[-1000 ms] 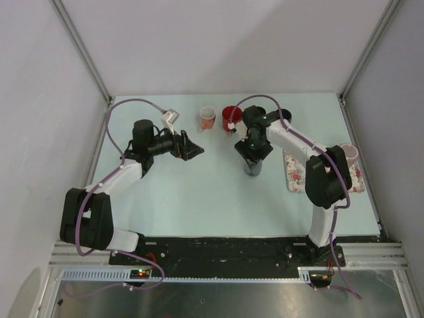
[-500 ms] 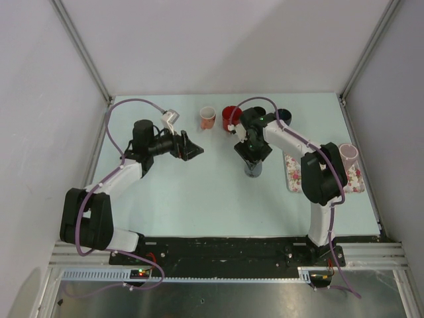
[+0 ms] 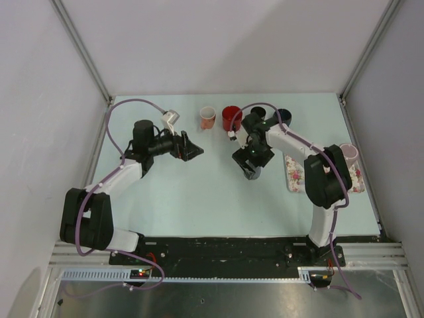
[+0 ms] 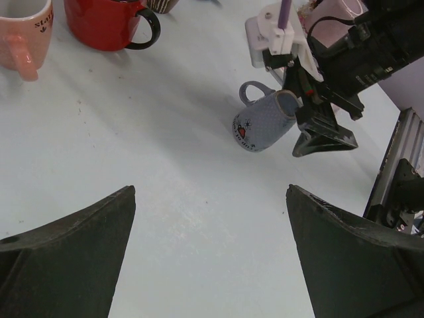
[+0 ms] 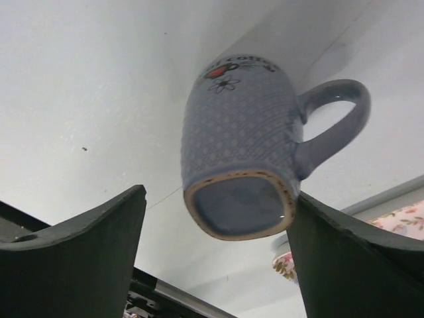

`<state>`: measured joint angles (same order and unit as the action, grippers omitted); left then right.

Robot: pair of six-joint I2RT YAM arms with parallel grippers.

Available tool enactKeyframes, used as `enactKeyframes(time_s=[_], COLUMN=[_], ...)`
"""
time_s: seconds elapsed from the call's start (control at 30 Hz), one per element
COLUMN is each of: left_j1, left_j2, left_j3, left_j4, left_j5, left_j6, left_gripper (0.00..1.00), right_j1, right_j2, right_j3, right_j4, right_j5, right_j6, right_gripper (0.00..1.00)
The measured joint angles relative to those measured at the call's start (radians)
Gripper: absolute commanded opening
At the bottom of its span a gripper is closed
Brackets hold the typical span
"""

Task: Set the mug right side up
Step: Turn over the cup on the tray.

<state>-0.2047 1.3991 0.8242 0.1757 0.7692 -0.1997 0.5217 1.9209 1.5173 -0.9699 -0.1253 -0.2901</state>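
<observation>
Two claws showing. Left claw (image 3: 192, 151) hovers over the desk (image 3: 199, 199), jaws wide apart. Right claw (image 3: 250, 163) has jaws apart on either side of the blue-grey mug (image 5: 238, 132), with a visible gap at one finger. Mug tilted, base up toward right wrist camera, mouth end low by desk. Red mug (image 3: 231, 118) and pink mug (image 3: 207, 118) upright behind.

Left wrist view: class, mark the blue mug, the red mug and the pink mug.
blue mug (image 4: 264, 124), left wrist view, middle of its patterned side wall
red mug (image 4: 103, 23), left wrist view, its outer wall
pink mug (image 4: 16, 33), left wrist view, its outer wall
</observation>
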Motion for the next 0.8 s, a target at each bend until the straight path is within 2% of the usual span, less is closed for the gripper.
enactKeyframes(time_s=[0.47,0.8], left_j1=[0.000,-0.008], left_j2=[0.002,0.018], left_j3=[0.000,0.003], left_j4=[-0.006,-0.033], left_j5=[0.000,-0.019], left_j6=[0.000,0.024], left_gripper=[0.98,0.98], right_j1=[0.007,0.082], right_j2=[-0.063,-0.066], right_j3=[-0.072,-0.069], right_j4=[0.005,0.006], right_j5=[-0.159,-0.267], right_j6=[-0.023,-0.026], right_gripper=[0.93,0.96])
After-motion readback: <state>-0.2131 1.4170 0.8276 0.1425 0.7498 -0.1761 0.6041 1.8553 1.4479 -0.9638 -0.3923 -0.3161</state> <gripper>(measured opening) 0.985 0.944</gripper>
